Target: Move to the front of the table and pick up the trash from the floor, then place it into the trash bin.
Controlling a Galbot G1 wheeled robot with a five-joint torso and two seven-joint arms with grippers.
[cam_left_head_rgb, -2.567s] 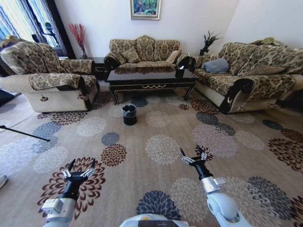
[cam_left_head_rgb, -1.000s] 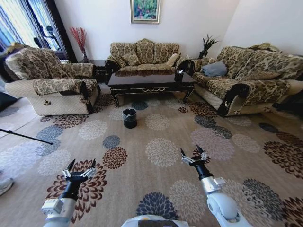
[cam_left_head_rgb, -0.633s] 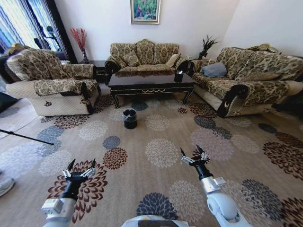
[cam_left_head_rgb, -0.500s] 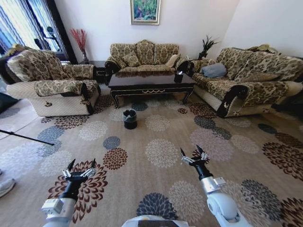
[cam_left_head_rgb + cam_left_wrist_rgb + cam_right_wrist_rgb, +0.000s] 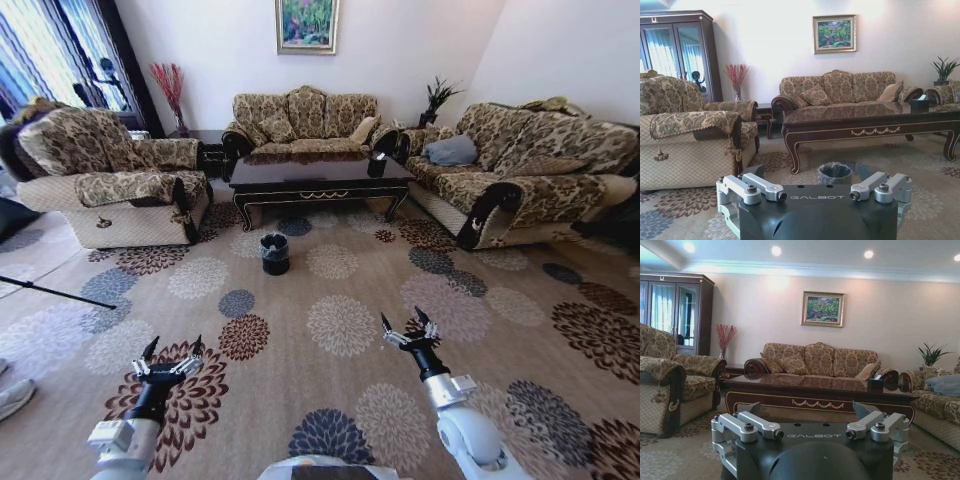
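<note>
Open carpet [image 5: 340,320] ahead; trash bin [image 5: 274,253] fronting table [image 5: 315,180].

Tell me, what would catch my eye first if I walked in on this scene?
Probably the long dark table in the middle of the floral sofas, with the small black trash bin standing on the flowered carpet in front of it. Nearer the camera, the robot's left gripper and right gripper hover open above the carpet, holding nothing.
</note>
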